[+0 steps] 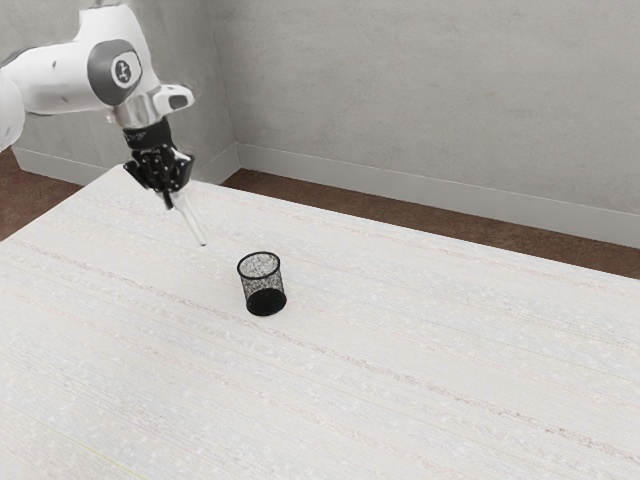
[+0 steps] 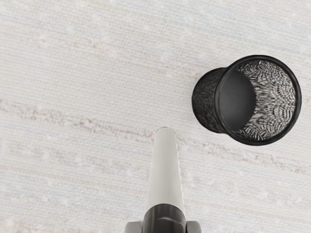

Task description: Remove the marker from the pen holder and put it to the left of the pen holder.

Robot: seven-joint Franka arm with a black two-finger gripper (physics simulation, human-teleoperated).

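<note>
You can see that the pen holder [image 2: 276, 99] looks like metal mesh with a smooth rim and matt base, while the marker [image 2: 165, 170] has a smooth, plastic-looking barrel and a glossier end section. Your worktop [image 1: 400, 385] shows a matt, cloth-like weave. Your arm [image 1: 62, 76] wears a smooth plastic-looking shell, your claw [image 1: 170, 200] gleams, and the wall [image 1: 430, 95] looks matt, like rough plaster.

The pale, faintly streaked table [image 1: 400, 400] carries an upright black mesh pen holder [image 1: 265, 300].
</note>
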